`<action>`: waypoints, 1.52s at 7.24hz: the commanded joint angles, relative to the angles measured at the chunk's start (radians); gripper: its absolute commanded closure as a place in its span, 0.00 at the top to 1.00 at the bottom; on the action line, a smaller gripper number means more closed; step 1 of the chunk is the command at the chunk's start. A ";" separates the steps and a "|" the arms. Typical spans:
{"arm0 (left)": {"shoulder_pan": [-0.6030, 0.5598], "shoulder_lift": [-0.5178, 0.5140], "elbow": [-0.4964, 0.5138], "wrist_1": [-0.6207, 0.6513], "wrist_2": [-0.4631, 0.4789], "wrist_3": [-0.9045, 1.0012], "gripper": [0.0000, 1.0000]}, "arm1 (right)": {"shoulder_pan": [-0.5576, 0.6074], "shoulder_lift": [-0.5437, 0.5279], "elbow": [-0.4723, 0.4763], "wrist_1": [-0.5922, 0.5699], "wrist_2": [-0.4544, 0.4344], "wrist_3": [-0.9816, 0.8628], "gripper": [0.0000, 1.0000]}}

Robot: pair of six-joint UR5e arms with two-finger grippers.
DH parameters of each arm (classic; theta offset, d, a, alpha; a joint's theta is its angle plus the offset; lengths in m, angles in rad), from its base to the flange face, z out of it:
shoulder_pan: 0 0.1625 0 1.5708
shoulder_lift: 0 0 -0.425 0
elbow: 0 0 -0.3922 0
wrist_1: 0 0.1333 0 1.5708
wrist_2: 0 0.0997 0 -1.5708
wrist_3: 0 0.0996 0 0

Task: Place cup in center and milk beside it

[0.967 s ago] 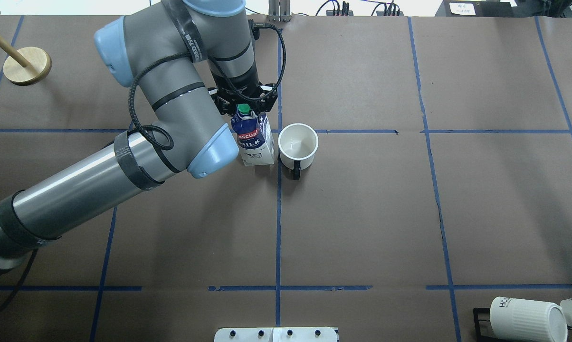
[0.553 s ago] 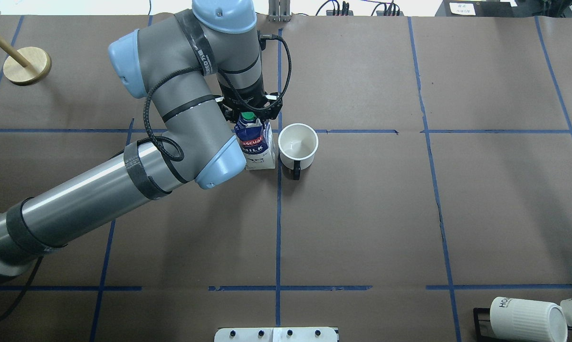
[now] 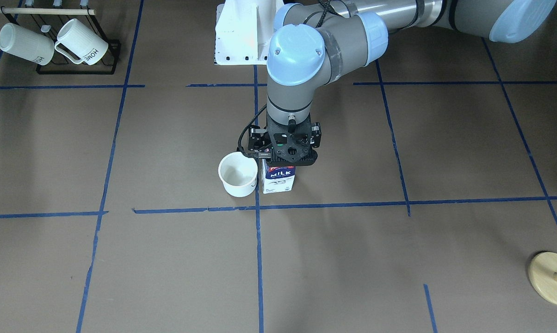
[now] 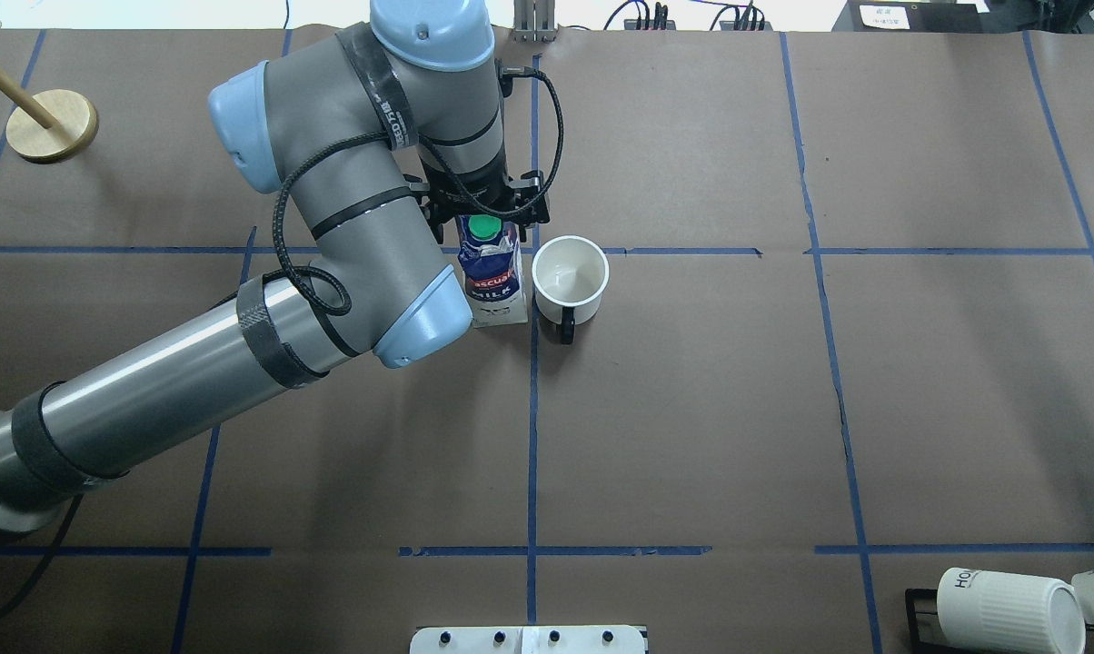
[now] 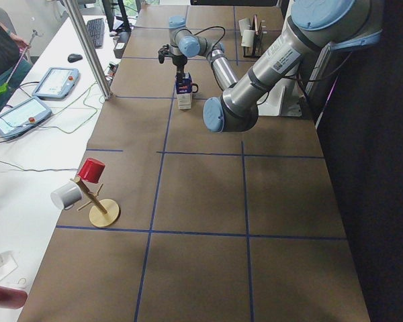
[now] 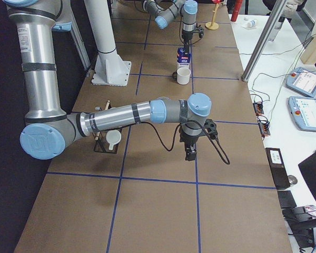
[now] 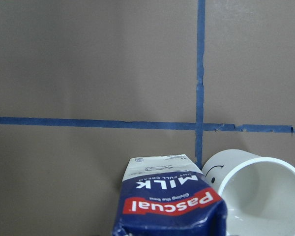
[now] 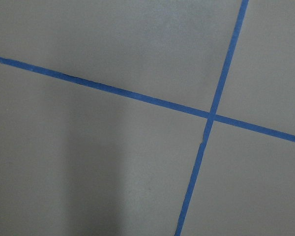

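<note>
My left pincer tops the milk carton; it no longer grips. The carton stands beside the smiley mug at the tape crossing.

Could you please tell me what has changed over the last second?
The left gripper carried the milk rightward, closer to the cup, and stood it more upright. It has let go. The cup and the ribbed mug stayed put.

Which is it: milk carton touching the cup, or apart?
Apart. Overhead view shows a narrow gap, with blue tape running through it, between the milk carton and the cup.
</note>
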 commanded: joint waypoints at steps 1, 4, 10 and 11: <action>-0.043 0.003 -0.074 0.070 -0.018 0.045 1.00 | 0.000 0.000 0.001 0.002 0.000 0.000 1.00; -0.217 0.300 -0.347 0.187 -0.104 0.448 1.00 | 0.000 -0.002 -0.002 0.002 -0.001 -0.002 1.00; -0.624 0.747 -0.331 0.142 -0.321 0.959 1.00 | 0.032 -0.028 -0.035 0.000 0.000 -0.006 1.00; -0.661 0.790 -0.326 0.120 -0.321 0.974 1.00 | 0.036 -0.029 -0.035 0.000 0.000 -0.005 1.00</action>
